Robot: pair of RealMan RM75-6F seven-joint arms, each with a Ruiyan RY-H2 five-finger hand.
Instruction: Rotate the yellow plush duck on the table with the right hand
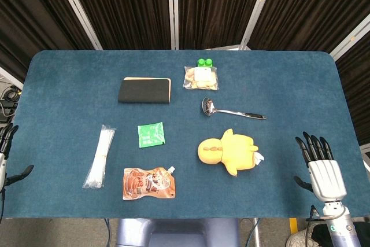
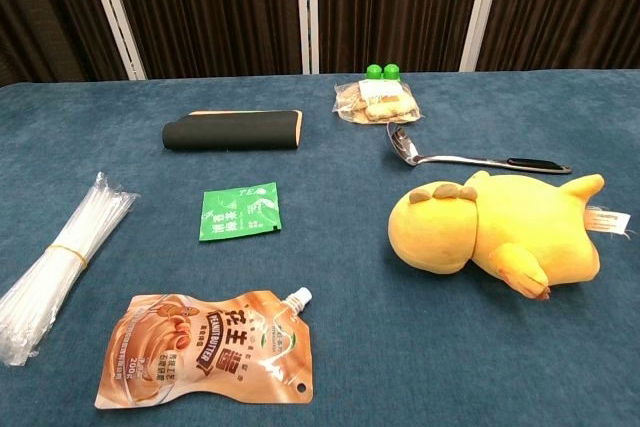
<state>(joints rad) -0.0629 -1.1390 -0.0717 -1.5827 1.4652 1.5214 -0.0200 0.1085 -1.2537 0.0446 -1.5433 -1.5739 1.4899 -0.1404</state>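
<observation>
The yellow plush duck (image 1: 229,151) (image 2: 500,232) lies on its side on the blue table, head toward the left, a white tag at its tail end. My right hand (image 1: 321,169) hovers at the table's right front edge, well right of the duck, fingers spread and holding nothing. My left hand (image 1: 7,157) shows only partly at the far left edge in the head view, fingers apart and empty. Neither hand appears in the chest view.
A metal spoon (image 1: 231,111) lies just behind the duck. A snack bag (image 1: 200,77) with green caps sits further back. A black pouch (image 1: 144,90), green sachet (image 1: 151,135), peanut butter pouch (image 1: 148,183) and bundle of clear straws (image 1: 99,155) lie left.
</observation>
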